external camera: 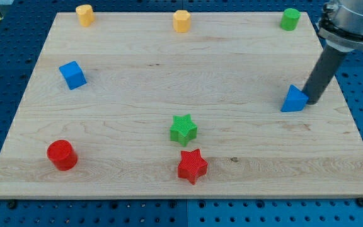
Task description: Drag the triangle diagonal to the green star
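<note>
While the rod leans in from the view's top right, my tip (311, 101) touches the blue triangle (293, 99)

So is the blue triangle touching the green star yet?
No, the blue triangle sits far to the view's right of the green star, with my tip against the triangle's right side.

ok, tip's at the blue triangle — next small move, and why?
Probably a short push toward the view's lower left. My tip sits against the blue triangle's right side, and the green star lies well off to the view's left and slightly lower. Pushing from this side should slide the triangle toward a spot diagonal to the star; the board between them looks free of blocks.
</note>
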`<state>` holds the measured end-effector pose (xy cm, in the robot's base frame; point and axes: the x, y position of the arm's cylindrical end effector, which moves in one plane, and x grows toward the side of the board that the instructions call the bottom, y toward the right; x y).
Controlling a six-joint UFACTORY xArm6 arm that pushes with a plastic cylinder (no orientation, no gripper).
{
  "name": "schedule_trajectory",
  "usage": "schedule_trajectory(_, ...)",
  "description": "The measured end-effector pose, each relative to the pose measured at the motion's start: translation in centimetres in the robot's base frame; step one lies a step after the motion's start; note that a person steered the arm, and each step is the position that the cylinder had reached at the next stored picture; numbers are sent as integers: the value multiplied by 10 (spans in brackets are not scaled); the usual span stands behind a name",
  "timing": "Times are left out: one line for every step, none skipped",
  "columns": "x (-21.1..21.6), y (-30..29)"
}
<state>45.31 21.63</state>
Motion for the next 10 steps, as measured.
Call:
schedule_trajectory(0,-26)
schedule_trajectory(3,-44)
schedule_trajectory(18,-39)
schedule_trajectory(28,-25)
schedule_trajectory(28,-35)
schedule_trajectory(28,-66)
schedule_trajectory(28,-99)
schedule_trajectory(28,-113)
schedule_trajectory(28,-113)
schedule_trajectory(28,-113)
